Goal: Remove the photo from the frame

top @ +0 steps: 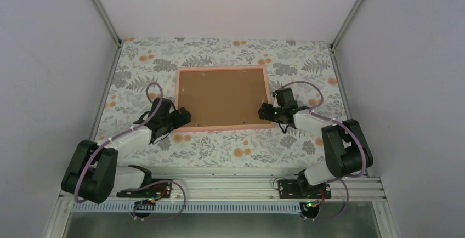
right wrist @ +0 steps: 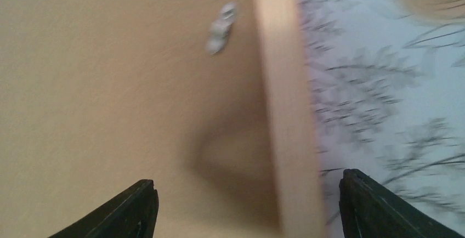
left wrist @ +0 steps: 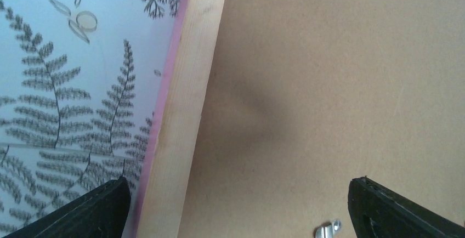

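On the left, the left gripper [top: 182,117] has its fingers spread wide and holds nothing. One finger is on each side of the left edge of the pink frame [top: 222,68]. It lies face down on the flowery table [top: 219,150], with the brown back board [top: 222,98] sitting in it. The photo must be under that board, so I cannot see it. The right gripper [top: 267,112] is spread wide too, over the right edge. I think the job has hardly begun: board and photo are not out yet.
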### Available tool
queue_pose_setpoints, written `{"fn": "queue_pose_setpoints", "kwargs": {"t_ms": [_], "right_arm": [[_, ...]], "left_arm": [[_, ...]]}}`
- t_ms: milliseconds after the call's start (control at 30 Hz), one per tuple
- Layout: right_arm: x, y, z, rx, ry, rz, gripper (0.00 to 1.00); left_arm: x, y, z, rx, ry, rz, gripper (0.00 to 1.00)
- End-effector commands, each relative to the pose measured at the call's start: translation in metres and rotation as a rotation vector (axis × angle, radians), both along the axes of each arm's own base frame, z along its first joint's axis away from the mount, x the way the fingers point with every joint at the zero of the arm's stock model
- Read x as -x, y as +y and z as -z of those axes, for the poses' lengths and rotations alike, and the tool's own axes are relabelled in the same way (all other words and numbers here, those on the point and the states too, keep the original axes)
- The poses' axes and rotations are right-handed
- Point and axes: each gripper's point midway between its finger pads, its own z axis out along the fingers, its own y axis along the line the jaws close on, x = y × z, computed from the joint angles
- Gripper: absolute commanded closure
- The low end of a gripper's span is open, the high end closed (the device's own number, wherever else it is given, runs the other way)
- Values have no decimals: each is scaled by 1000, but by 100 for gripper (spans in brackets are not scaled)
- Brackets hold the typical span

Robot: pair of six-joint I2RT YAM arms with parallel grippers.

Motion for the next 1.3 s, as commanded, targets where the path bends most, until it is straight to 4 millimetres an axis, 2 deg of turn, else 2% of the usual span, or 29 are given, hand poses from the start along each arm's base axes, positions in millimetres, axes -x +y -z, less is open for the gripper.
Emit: {"fn": "queue_pose_setpoints", "kwargs": {"t_ms": [0,200,467,633,767,833,900,1000,1067,1167,1267], "right_arm": [[28,33,9,-46,69,-140,27],[70,70,8,-122,115,-229,27],[130,133,-4,-192,147,-393,27],[155,169,-13,-218,160,-501,25],[163,186,-11,-171,160,-579,22],[156,178,-11,-114,135,-545,21],[146,166,-18,-56,87,-510,19],[128,148,-37,16,5,-471,16],[117,142,-45,43,-34,-462,17],[110,151,-47,71,-59,-521,18],[106,161,-40,104,-72,-577,19]], "left_arm": [[-16,5,-3,-61,-5,4,1],[-48,4,-4,-110,-16,22,0],[-113,8,-11,-244,-39,29,0],[-158,7,-8,-299,-37,48,0],[-183,14,-27,-341,-73,28,0],[-181,21,-36,-364,-81,10,0],[-171,33,-46,-385,-87,-25,0],[-145,52,-58,-393,-84,-89,0],[-124,56,-62,-372,-86,-103,0],[-91,43,-50,-277,-68,-58,0],[-60,21,-33,-146,-47,2,0]]}}
